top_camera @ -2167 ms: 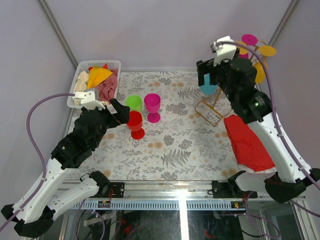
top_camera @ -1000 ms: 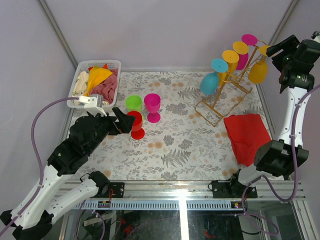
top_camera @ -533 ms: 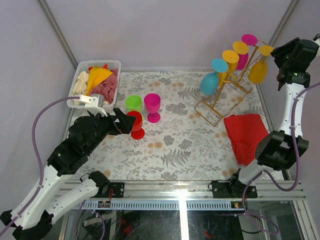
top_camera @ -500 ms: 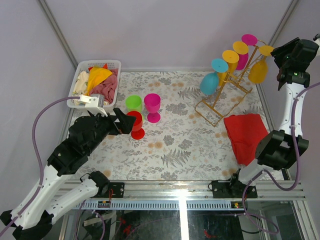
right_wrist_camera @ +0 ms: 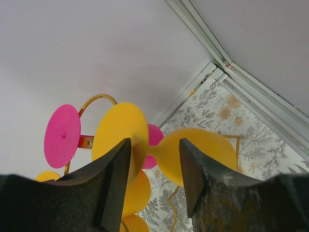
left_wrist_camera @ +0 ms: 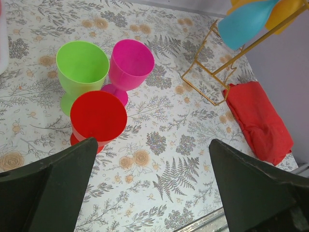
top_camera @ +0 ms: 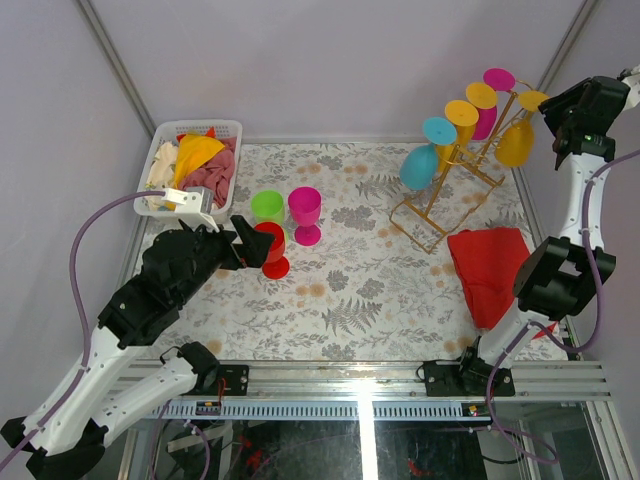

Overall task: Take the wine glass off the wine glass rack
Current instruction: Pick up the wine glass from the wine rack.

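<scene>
The gold wire wine glass rack (top_camera: 430, 215) stands at the table's far right, with blue, yellow and pink glasses hanging bowl-down on its arms. The rightmost hanging wine glass (top_camera: 515, 145) is yellow. My right gripper (top_camera: 556, 112) is at its upper end. In the right wrist view this yellow wine glass (right_wrist_camera: 203, 150) lies across the frame, and my right gripper (right_wrist_camera: 154, 145) is open with its stem in the gap, one finger by the foot and one by the bowl. My left gripper (top_camera: 245, 245) hangs wide open beside a red glass (left_wrist_camera: 98, 116), holding nothing.
Green (top_camera: 267, 205), pink (top_camera: 305, 205) and red (top_camera: 270, 245) glasses stand upright left of centre. A white slatted basket (top_camera: 200, 126) of cloths sits at the far left. A red cloth (top_camera: 495, 270) lies near the rack's base. Walls and the frame rail close off the right corner.
My right arm swung from above the rack to the far right corner, then its jaws narrowed around the yellow glass's stem. The left arm stayed almost still.
</scene>
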### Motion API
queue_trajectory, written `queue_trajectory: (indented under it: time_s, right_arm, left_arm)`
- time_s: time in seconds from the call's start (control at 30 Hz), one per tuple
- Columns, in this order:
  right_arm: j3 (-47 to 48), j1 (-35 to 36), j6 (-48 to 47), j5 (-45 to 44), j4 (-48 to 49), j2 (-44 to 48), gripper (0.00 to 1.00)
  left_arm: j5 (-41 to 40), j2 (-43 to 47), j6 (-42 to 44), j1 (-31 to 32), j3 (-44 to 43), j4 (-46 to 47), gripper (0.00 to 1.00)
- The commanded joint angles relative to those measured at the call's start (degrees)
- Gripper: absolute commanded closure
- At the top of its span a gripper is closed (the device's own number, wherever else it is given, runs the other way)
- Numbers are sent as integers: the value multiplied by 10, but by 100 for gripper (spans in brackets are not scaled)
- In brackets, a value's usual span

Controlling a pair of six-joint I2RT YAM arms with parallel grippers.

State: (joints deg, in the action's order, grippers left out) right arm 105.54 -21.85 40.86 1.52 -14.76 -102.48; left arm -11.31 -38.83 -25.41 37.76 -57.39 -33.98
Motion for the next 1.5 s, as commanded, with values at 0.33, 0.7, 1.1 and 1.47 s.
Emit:
queue_trajectory:
  time_s: [0.33,0.7,1.1,1.47]
  right_arm:
    - [37,-5,29,37,67,-19,59]
    - [40,-5,-32,17,64,-2,75]
    - [17,-5,-32,32,88,15,93]
    - [-30,-5,27,43,147,36,100]
  left_arm:
    - [5,-4,12,-4,-13,23,0]
    - [13,-7,6,-4,-8,24,0]
    - [12,-7,-3,-4,-2,25,0]
    - [8,-1,-9,-4,-1,24,0]
